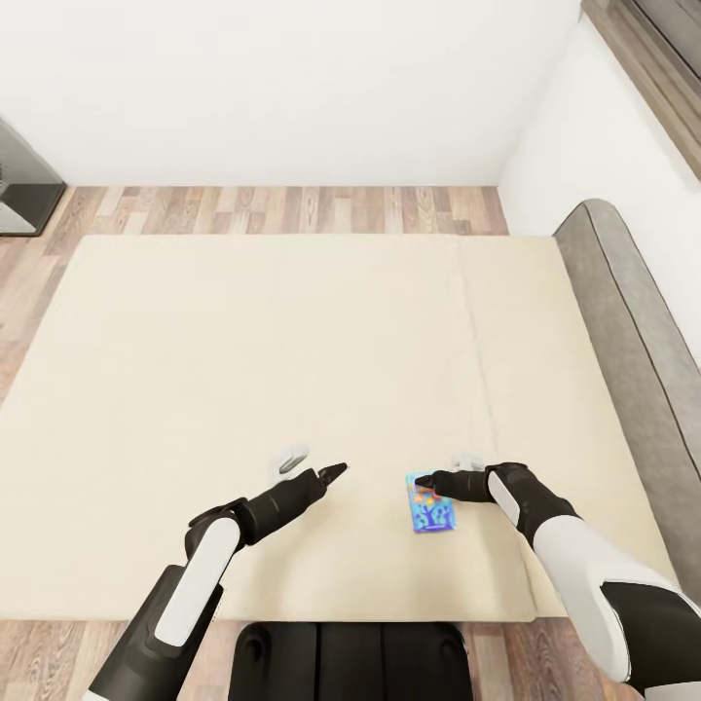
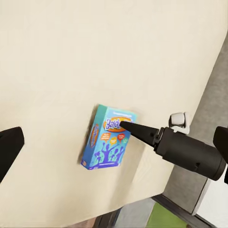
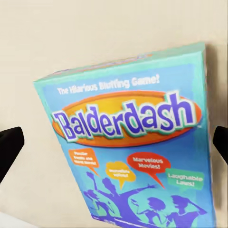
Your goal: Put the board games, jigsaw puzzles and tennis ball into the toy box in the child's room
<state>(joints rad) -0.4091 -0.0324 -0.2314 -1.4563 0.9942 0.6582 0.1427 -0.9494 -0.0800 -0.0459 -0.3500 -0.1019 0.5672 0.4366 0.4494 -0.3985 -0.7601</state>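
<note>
Both arms reach over the bed point(image 1: 243, 370), right tool point(image 1: 425, 480) spread above the blue board game point(image 1: 431, 504).

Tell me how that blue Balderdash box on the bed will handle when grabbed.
The Balderdash box looks like stiff, probably light cardboard. Lying flat on the soft bed, it shouldn't roll. Its printed faces look smooth, so the open jaws of the right gripper may slip.

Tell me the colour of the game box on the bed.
Blue game box, with an orange oval behind purple "Balderdash" lettering; clearest in the right wrist view.
</note>
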